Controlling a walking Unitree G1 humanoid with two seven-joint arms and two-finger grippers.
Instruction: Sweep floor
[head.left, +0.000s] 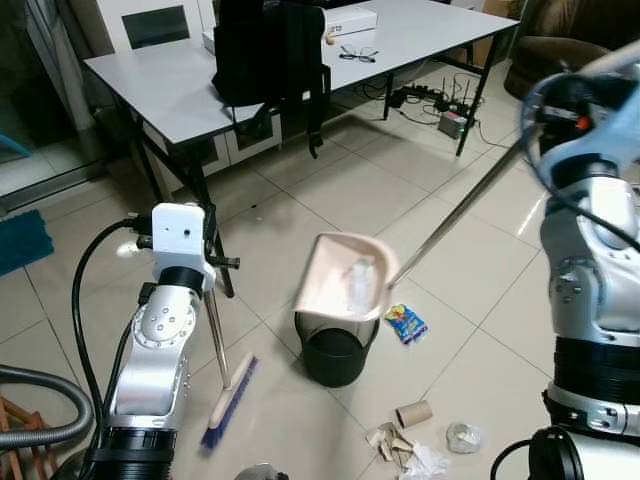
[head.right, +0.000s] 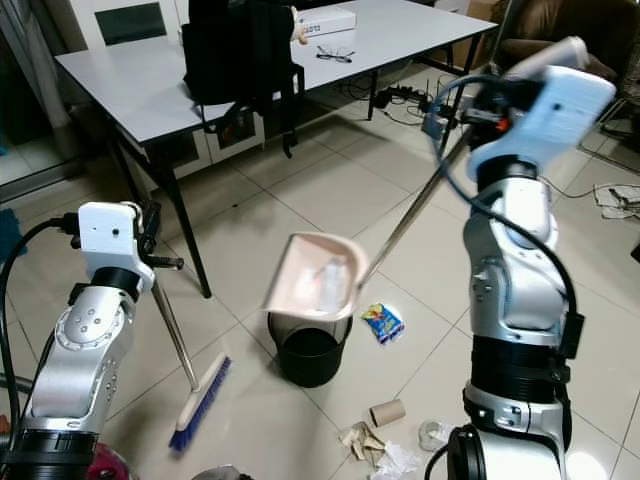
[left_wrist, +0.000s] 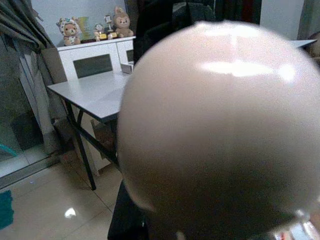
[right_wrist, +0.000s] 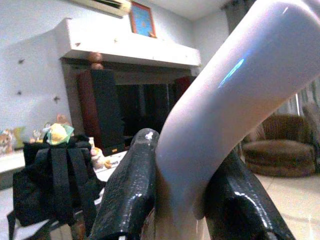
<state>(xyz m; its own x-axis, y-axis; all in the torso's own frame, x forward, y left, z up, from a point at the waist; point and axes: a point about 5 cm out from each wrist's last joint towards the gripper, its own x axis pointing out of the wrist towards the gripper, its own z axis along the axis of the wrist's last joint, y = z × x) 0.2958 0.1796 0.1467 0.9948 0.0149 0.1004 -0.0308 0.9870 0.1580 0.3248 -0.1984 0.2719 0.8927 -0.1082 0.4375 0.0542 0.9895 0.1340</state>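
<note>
The robot stands on a tiled floor (head.left: 330, 200) with a long tool in each arm. The right gripper (right_wrist: 182, 200) has its two black fingers (right_wrist: 127, 192) squeezed tight on the pale handle of the dustpan (head.left: 345, 276). The metal pole runs down from that gripper to the pink pan, which hangs tipped just above the black bin (head.left: 335, 350). Something clear and crinkly, maybe a plastic wrapper, lies inside the pan.

The left arm holds the broom (head.left: 228, 400) upright by its thin pole. Its blue bristles touch the floor to the left of the bin. In the left wrist view, the round pale top of the broom handle (left_wrist: 215, 130) covers the left gripper, so nobody can tell how far its fingers are apart.

Some mess lies on the floor near the bin: a colourful snack packet (head.left: 405, 323) just to its right, and closer to the robot a cardboard tube (head.left: 413, 412), torn cardboard bits (head.left: 390, 440) and a clear crumpled wrapper (head.left: 463, 437).

Behind stands a grey table (head.left: 180, 85) with a black backpack (head.left: 268, 50), a pair of glasses (head.left: 358, 53) and a white box (head.left: 350, 20) on it.
</note>
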